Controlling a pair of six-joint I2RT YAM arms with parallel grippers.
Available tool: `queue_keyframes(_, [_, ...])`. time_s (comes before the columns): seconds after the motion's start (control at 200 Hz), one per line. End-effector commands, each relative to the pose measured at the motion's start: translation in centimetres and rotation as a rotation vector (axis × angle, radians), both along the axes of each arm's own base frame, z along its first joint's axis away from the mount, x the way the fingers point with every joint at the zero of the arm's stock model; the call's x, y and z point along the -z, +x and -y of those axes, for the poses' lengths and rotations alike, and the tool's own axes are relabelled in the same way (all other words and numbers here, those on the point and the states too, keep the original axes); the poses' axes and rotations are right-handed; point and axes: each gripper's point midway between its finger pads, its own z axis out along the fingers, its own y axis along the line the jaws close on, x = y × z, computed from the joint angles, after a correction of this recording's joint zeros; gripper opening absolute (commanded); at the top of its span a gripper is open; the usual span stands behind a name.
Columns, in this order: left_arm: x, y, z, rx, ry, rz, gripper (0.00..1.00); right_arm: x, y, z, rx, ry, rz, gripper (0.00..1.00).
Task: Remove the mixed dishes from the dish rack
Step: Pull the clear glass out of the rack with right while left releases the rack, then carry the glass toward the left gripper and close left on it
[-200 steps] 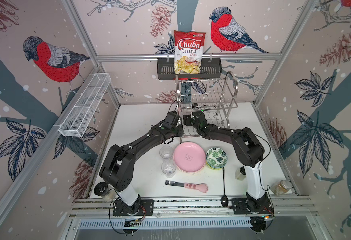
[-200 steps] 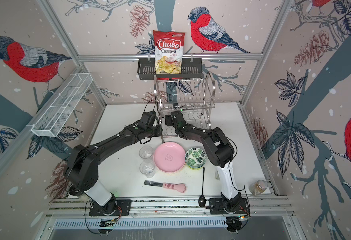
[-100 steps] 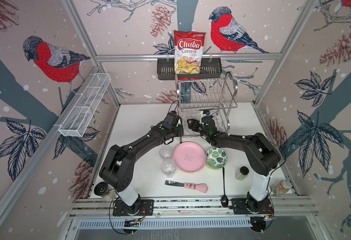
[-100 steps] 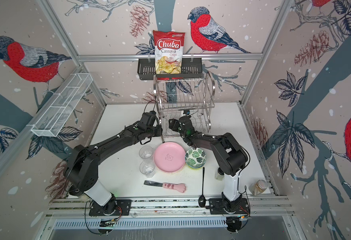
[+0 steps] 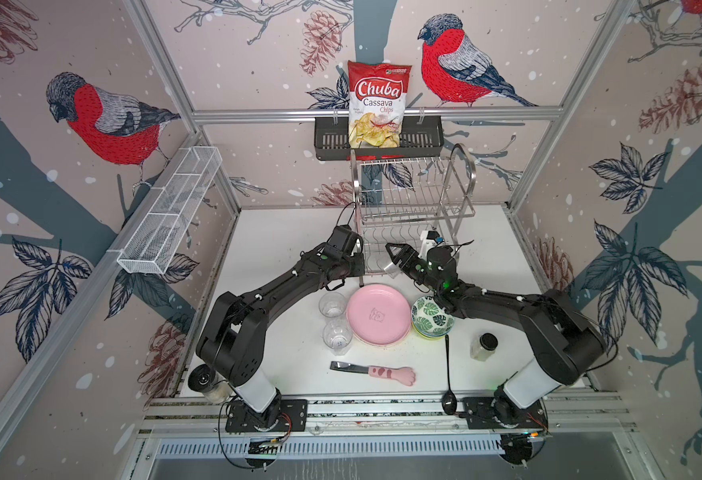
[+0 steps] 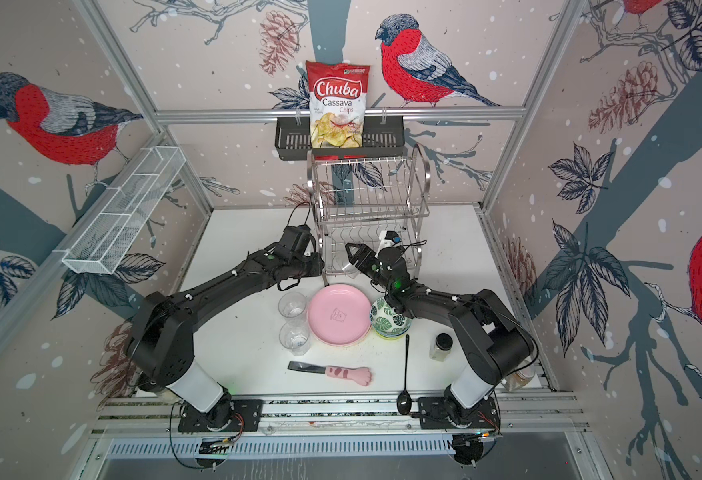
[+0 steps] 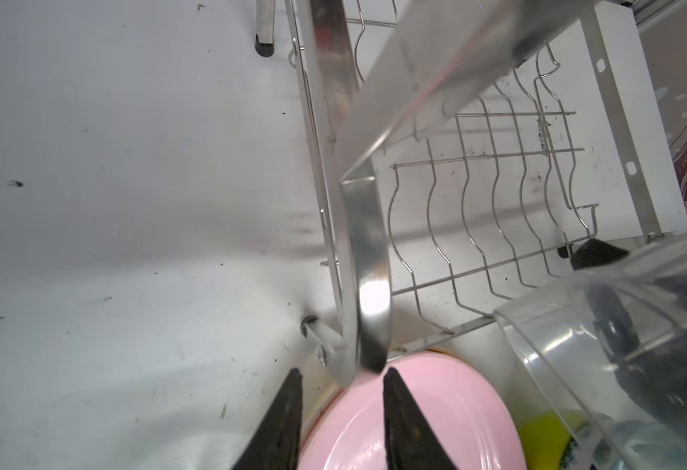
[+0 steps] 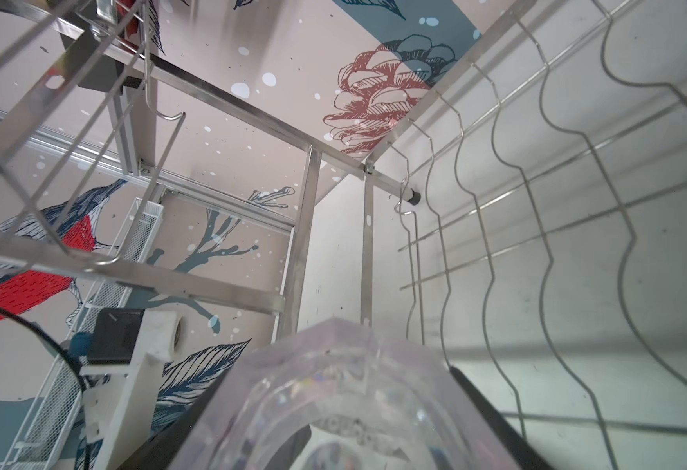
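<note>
The steel dish rack (image 5: 411,199) stands at the back of the table, both tiers bare. My right gripper (image 5: 397,257) is shut on a clear glass (image 8: 333,407), tilted at the front edge of the lower tier (image 7: 496,228). My left gripper (image 7: 339,390) is at the rack's front left corner, its fingers (image 7: 289,411) apart on either side of the curved side strip's lower end (image 7: 368,293). On the table in front lie two more clear glasses (image 5: 332,304) (image 5: 336,334), a pink plate (image 5: 378,316) and a green-leaf bowl (image 5: 432,318) nested in a lime one.
A black spoon (image 5: 448,374), a small black-lidded jar (image 5: 483,345) and a pink paw-handled tool (image 5: 378,372) lie near the front edge. A black basket (image 5: 378,139) with a chips bag hangs above the rack. A white mesh tray (image 5: 170,216) lines the left wall.
My left jaws have parted at the rack's corner. My right arm has swung its elbow out to the right and drawn the glass back toward the rack's front.
</note>
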Motion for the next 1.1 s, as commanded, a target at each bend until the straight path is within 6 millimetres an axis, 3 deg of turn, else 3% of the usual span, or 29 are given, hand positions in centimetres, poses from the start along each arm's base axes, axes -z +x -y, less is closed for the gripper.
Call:
queue_keyframes(0.0, [-1.7,-0.4,-0.5,-0.001,0.003,0.028,0.4,-2.6,-1.5,0.0,-0.02,0.117,0.023,0.24])
queue_keyframes(0.215, [-6.1,-1.8,-1.8,-0.028,-0.034,0.106,0.63,-4.2,-4.6,1.5,-0.023,0.127,0.03,0.24])
queue_keyframes(0.365, [-9.7,-4.4,-2.1,-0.016,-0.086,0.182,0.68,-5.8,-7.0,3.7,-0.005,0.16,0.044,0.25])
queue_keyframes(0.565, [-12.1,-9.0,-0.5,0.046,-0.168,0.231,0.73,-5.7,-10.3,6.5,0.027,0.172,0.029,0.26])
queue_keyframes(0.73, [-12.3,-12.0,2.3,0.112,-0.22,0.231,0.75,-5.4,-12.4,7.6,0.016,0.269,0.007,0.24])
queue_keyframes(0.895, [-12.7,-14.6,6.5,0.218,-0.256,0.245,0.75,-5.9,-13.4,7.4,-0.015,0.314,-0.002,0.0])
queue_keyframes(1.096, [-14.9,-18.4,11.9,0.377,-0.335,0.297,0.78,-6.1,-13.8,7.2,-0.031,0.375,-0.024,0.0])
